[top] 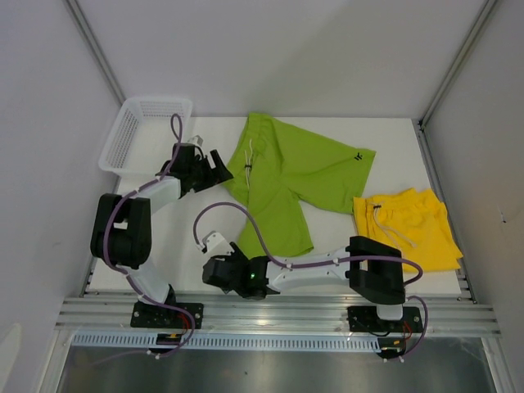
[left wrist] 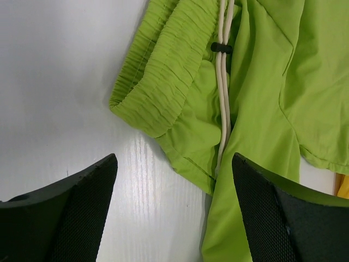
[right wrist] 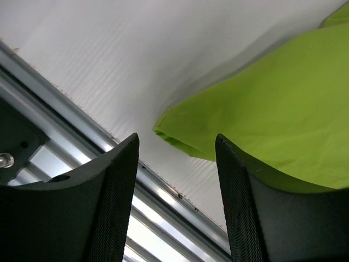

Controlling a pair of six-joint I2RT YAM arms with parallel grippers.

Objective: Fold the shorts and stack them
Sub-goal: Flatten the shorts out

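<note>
The lime green shorts [top: 286,176] lie spread flat mid-table, waistband to the back left and white drawstring [left wrist: 222,109] showing. My left gripper [top: 221,170] is open and empty, just above the table at the waistband's left corner [left wrist: 158,87]. Its right finger [left wrist: 272,213] is over the green fabric; its left finger is over bare table. My right gripper [top: 219,264] is open and empty, low by the front edge, next to the near leg's hem corner [right wrist: 180,131]. The yellow shorts [top: 409,229] lie folded at the right, their white drawstring on top.
A white mesh basket [top: 143,131] stands at the back left corner, behind the left arm. An aluminium rail [right wrist: 82,136] runs along the table's front edge, right under the right gripper. Grey walls close in the table at left, right and back.
</note>
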